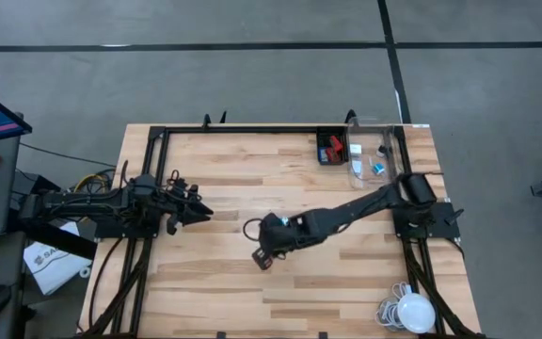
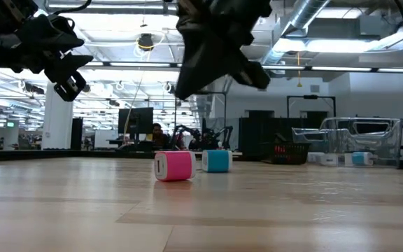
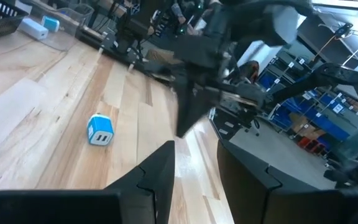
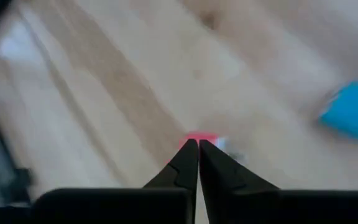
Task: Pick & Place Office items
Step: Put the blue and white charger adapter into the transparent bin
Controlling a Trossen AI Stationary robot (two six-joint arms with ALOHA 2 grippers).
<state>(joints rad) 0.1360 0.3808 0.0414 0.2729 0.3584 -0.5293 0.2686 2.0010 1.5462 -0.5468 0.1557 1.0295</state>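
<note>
A red blocky item (image 1: 264, 262) (image 2: 173, 166) lies on the wood near the table's middle, and a light blue one (image 1: 272, 222) (image 2: 217, 160) (image 3: 100, 129) rests just beyond it. My right gripper (image 1: 263, 252) (image 4: 197, 144) is shut and hangs above the red item (image 4: 199, 137), which peeks out past its fingertips. The low view shows this gripper (image 2: 182, 89) well clear of the table. My left gripper (image 1: 205, 213) (image 3: 194, 165) waits open over the table's left half, raised and pointing toward the middle. More small items lie in the tray and the bin.
A small black tray (image 1: 321, 151) and a clear bin (image 1: 390, 151) stand at the far right corner, both holding small items. A white ball lamp with its cable (image 1: 412, 311) sits at the near right corner. A black frame (image 1: 149, 179) runs along the table's edges.
</note>
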